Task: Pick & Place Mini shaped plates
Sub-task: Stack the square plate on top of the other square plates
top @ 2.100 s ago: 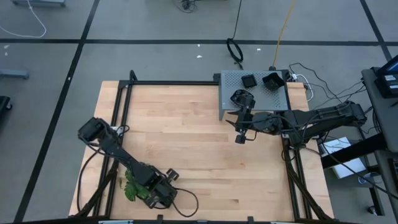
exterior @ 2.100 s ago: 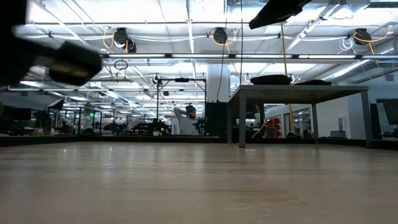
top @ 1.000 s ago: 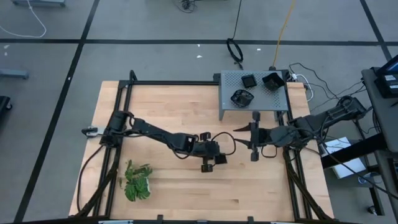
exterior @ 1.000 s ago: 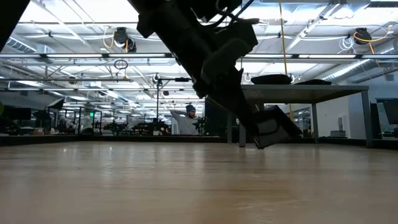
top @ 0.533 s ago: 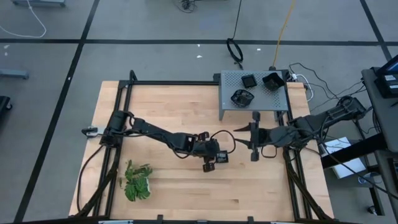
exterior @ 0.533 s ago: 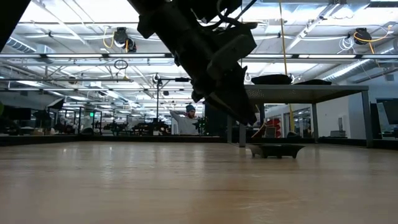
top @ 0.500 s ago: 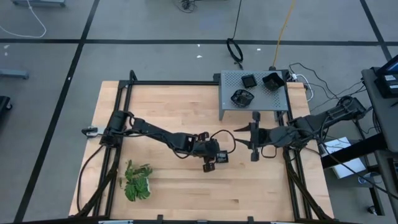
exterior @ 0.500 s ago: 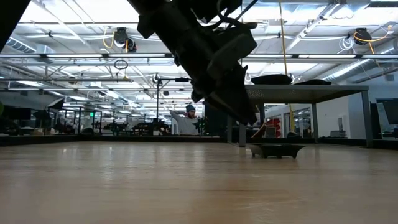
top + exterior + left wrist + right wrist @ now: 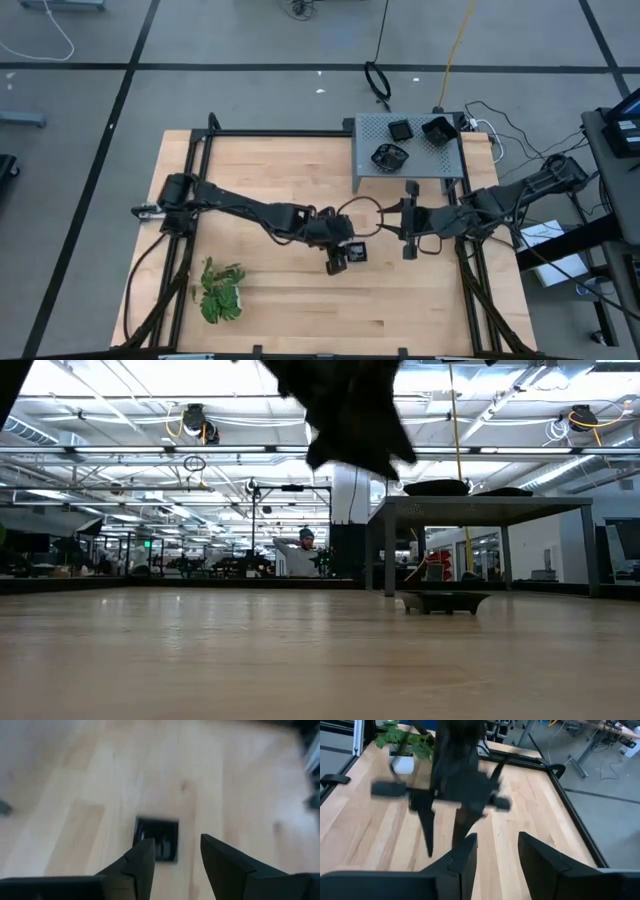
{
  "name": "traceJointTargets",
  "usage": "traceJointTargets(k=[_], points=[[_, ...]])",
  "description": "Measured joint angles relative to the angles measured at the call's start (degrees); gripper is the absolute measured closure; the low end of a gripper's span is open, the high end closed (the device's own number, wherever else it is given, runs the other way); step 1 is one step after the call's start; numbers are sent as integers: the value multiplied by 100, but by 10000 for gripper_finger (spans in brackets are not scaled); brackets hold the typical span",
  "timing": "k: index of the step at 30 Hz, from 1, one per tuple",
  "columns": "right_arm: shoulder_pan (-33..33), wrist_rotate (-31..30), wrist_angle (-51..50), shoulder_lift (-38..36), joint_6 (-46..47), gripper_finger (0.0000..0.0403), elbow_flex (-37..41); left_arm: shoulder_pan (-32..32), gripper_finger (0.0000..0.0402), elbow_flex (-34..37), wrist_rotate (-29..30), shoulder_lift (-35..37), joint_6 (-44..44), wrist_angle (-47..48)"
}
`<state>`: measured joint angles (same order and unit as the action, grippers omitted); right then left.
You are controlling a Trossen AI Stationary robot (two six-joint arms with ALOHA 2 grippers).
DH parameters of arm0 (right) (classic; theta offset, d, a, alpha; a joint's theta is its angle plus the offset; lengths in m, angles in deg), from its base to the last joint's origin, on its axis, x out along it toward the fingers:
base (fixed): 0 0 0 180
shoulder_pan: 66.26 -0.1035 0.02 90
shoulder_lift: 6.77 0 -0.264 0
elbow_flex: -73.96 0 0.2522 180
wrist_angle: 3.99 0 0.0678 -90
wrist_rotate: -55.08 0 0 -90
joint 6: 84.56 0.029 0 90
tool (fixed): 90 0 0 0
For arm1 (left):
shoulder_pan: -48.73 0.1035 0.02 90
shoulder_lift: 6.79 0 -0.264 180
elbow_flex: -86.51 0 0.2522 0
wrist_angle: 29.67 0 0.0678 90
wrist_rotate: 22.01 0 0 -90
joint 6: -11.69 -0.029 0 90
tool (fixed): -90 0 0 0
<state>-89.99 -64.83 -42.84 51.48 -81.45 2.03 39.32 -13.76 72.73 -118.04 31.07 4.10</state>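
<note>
Left pincer (image 9: 334,263) now lifted, released, above square plate (image 9: 355,253) on table (image 9: 260,180).

Across the lower frame we see our right gripper (image 9: 493,855), its two dark fingers (image 9: 463,857) parted over the wooden table (image 9: 530,810). At centre hangs the left arm (image 9: 457,775), blurred. A green plant (image 9: 402,742) sits upper left.
</note>
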Motion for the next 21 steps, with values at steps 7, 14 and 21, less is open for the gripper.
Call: traceJointTargets(k=[7,14,21], points=[[15,396,77,191,33,273,0,170,260,-6,29,978,1,520],[93,463,608,465,-554,273,0,275,274,-8,81,1922,35,720],[356,459,882,853,-382,273,-2,275,273,-6,83,2542,-330,689]])
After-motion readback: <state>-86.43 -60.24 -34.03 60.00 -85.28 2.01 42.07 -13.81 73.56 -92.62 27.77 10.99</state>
